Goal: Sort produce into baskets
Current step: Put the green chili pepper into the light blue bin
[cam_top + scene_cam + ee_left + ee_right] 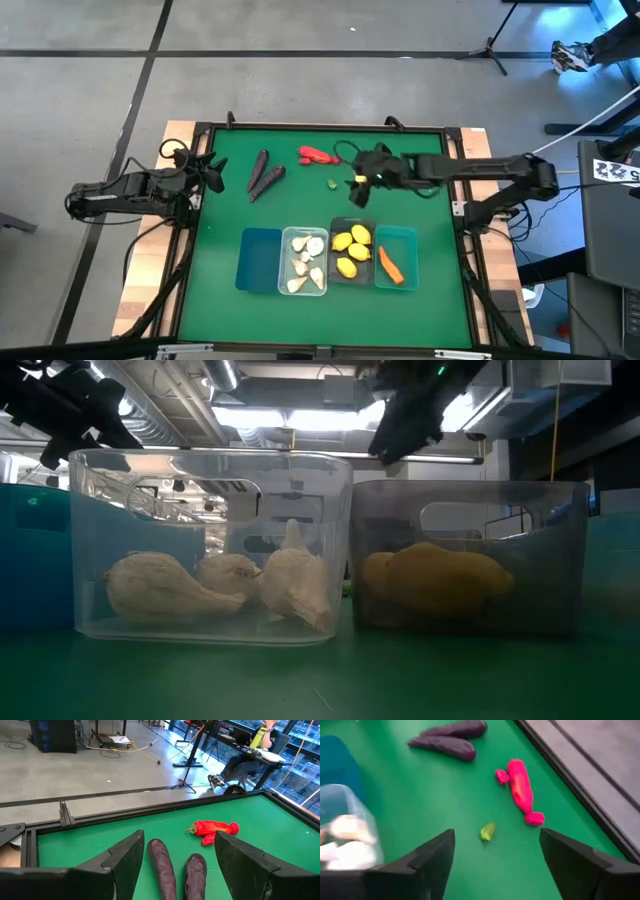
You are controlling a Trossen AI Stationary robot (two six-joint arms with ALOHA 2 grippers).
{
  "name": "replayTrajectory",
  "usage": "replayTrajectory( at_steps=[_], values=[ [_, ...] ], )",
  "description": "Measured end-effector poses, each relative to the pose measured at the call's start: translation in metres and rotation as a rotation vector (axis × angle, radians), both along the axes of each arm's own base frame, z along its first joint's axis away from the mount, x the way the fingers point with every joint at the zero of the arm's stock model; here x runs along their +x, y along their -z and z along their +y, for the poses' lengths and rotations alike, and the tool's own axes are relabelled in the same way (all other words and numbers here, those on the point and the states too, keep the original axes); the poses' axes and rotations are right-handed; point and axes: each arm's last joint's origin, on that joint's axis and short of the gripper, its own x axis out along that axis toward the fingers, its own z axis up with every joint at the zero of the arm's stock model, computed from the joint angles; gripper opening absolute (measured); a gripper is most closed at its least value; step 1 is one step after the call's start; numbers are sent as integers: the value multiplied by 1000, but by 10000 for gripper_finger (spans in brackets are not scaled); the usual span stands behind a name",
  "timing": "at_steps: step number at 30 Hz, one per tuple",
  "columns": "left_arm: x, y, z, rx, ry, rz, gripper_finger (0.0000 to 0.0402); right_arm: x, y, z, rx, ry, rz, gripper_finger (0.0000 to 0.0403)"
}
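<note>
Four baskets stand in a row at the near middle: blue (260,260), clear (304,260) with garlic bulbs (220,585), dark grey (352,252) with lemons (435,580), teal (396,258) with an orange carrot (390,265). Two dark purple pieces (265,175) lie on the green mat at the far left. A red pepper (520,790) and a small green piece (488,831) lie at the far middle. My right gripper (357,188) hangs open above the mat, close by the green piece, holding nothing. My left gripper (180,842) waits open at the left edge, facing the purple pieces (162,865).
A raised black frame (320,127) runs around the green mat. Bare mat lies between the baskets and the loose produce, and along the right side. A person sits beyond the far right corner (250,755), away from the table, near a stand (490,45).
</note>
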Motion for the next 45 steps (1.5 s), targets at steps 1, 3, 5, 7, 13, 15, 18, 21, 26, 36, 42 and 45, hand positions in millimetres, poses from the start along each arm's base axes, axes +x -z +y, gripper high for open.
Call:
replayTrajectory(
  at_steps=[1,3,5,7,13,15,18,21,26,36,42,45],
  values=[
    [0,0,0,0,0,0,237,4,5,-7,9,7,10,292],
    [0,1,0,-4,-2,2,237,12,16,-20,17,30,27,305],
    [0,1,0,-7,-4,0,237,22,28,-30,13,49,42,313],
    [0,1,0,-7,-4,-1,237,32,42,-38,1,52,64,316],
    [0,1,0,-8,-4,-1,237,60,88,-49,-15,38,117,308],
    [0,1,0,-8,-4,0,237,66,100,-52,-9,35,132,304],
    [0,1,0,-8,-4,0,237,69,117,-59,18,38,167,303],
    [0,1,0,-9,-4,0,237,70,128,-67,27,55,194,303],
    [0,1,0,-9,-5,-1,237,72,141,-69,70,55,212,303],
    [0,1,0,-7,-10,-1,237,79,142,-70,68,43,149,303],
    [-1,1,0,-7,-11,1,237,80,151,-72,98,63,158,303],
    [-1,1,0,-7,-12,1,237,83,163,-72,110,60,176,303]
  ],
)
